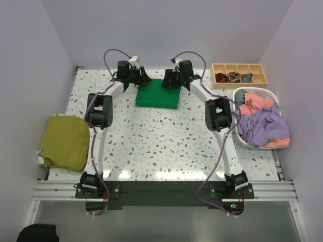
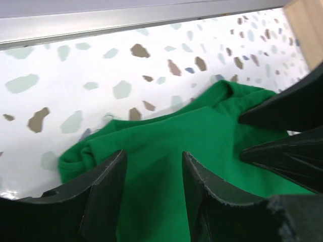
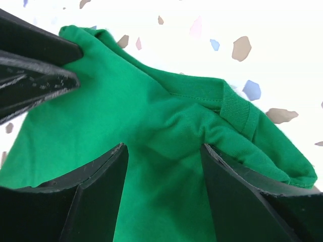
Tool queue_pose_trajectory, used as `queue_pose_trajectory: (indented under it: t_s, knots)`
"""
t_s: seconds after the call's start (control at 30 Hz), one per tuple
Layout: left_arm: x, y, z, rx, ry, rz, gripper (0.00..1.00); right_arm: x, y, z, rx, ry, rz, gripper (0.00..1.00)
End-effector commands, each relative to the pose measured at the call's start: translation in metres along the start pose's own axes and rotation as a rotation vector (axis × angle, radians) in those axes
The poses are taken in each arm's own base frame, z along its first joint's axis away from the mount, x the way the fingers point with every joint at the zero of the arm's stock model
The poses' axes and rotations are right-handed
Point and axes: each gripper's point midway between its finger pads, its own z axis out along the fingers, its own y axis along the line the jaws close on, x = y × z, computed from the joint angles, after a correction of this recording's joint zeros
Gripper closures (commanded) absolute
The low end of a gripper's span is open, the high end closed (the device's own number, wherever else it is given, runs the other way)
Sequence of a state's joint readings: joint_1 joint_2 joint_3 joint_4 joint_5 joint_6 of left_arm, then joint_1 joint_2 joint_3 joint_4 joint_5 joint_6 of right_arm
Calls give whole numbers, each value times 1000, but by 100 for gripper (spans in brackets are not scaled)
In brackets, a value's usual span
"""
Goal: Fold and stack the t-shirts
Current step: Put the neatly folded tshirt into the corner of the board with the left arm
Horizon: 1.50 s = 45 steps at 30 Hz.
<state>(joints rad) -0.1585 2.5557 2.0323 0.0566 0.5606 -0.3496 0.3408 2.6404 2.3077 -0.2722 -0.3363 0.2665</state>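
Folded green t-shirt [image 1: 157, 94], long axis crosswise

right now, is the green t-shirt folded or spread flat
Folded: the green t-shirt lies as a compact rectangle on the table, layers doubled at its edge.

2 white-linked arms [image 1: 95, 151], black joint housings [image 1: 98, 111], looping purple cables [image 1: 115, 50], black bases [image 1: 91, 184].

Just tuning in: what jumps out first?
The bright green folded cloth t-shirt lies far-centre on the speckled table, left gripper and right gripper open over its far corners. The olive-yellow shirt sits at the left edge and the white slatted plastic basket on the right holds a lavender shirt and a coral-pink shirt.
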Motion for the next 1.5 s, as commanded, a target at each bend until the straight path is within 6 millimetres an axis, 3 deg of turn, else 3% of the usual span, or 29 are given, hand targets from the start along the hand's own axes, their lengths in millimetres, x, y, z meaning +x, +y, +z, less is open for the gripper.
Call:
queue_pose_trajectory:
  t_s: [0.0,0.07,0.3,0.37,0.4,0.43,0.5,0.53,0.63,0.9,0.93,1.0,1.03,1.1,1.13,1.17,1.23,1.27,1.3,1.33,1.4,1.43,1.47]
  knots:
    - [17,48,-1,-155,49,32,48,-13,-37,-15,155,-39,-64,35]
    - [32,58,2,-172,78,13,47,-13,-40,-17,152,-43,-65,34]
    - [26,78,-7,-305,83,-28,50,-47,-39,-43,153,-141,-72,34]
    - [16,76,-12,-309,56,-15,50,-65,-43,-62,174,-193,-66,34]
    - [23,76,-13,-310,66,-17,50,-71,-42,-69,177,-209,-63,34]
    - [9,68,-19,-301,39,-7,50,-76,-47,-80,203,-224,-58,34]
    - [6,63,-22,-289,12,-3,50,-82,-47,-88,212,-238,-70,33]
    - [-6,54,-27,-275,-11,6,49,-83,-47,-90,217,-237,-70,33]
    - [-17,41,-34,-253,-29,13,47,-83,-43,-93,201,-230,-66,33]
    - [-21,28,-49,-256,-46,0,45,-67,-31,-80,125,-146,13,34]
    - [-34,22,-59,-274,-79,6,44,-60,-31,-78,110,-131,24,34]
    - [-28,23,-68,-299,-103,-3,42,-59,-21,-79,61,-140,39,33]
    - [-45,17,-81,-322,-150,4,40,-51,-20,-78,47,-123,48,33]
    - [-39,18,-93,-355,-171,-14,38,-48,-16,-78,27,-122,57,33]
    - [-53,13,-106,-382,-213,-10,34,-43,-15,-76,13,-107,63,33]
    - [-39,15,-111,-399,-203,-31,31,-37,-16,-74,8,-88,71,34]
    - [-49,7,-129,-417,-246,-28,25,-29,-15,-73,-5,-68,72,34]
    - [-32,9,-134,-431,-222,-51,25,-27,-14,-72,-11,-63,67,34]
    - [-36,4,-143,-438,-237,-60,24,-23,-15,-72,-16,-55,68,34]
    - [-17,5,-146,-441,-203,-86,24,-20,-15,-71,-18,-47,69,33]
    - [-7,-9,-149,-389,-184,-117,24,-18,-16,-71,-27,-36,67,34]
    - [12,-11,-149,-364,-154,-143,24,-15,-15,-70,-31,-28,67,34]
    - [19,-17,-148,-333,-149,-175,24,-14,-16,-71,-31,-26,71,34]
